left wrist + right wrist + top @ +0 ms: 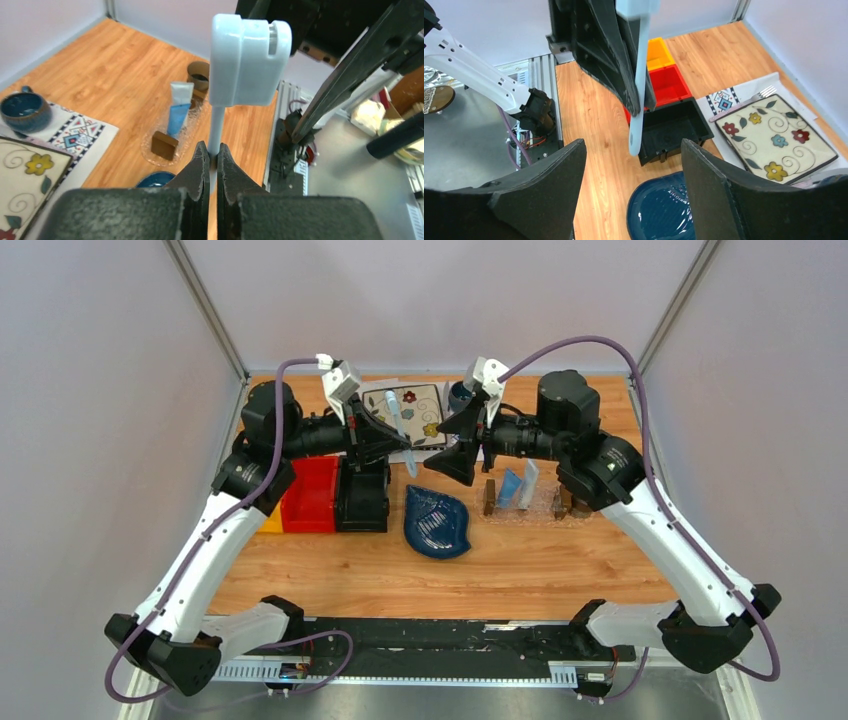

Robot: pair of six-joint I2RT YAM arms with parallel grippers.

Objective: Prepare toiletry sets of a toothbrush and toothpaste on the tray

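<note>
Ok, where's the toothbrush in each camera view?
Top external: toothbrush at upper centre, tilted.
Left wrist: toothbrush upright at centre, clamped in the left gripper.
Right wrist: toothbrush hanging from top centre.
Shared landmark: dark blue leaf-shaped dish.

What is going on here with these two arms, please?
The left arm holds the slim pale blue plastic toothbrush up in the air, jaws shut on its handle. The right arm faces it with jaws open, holding nothing. A light blue toothpaste tube and a white-grey toothpaste tube stand in the clear plastic tray with wooden end blocks.
</note>
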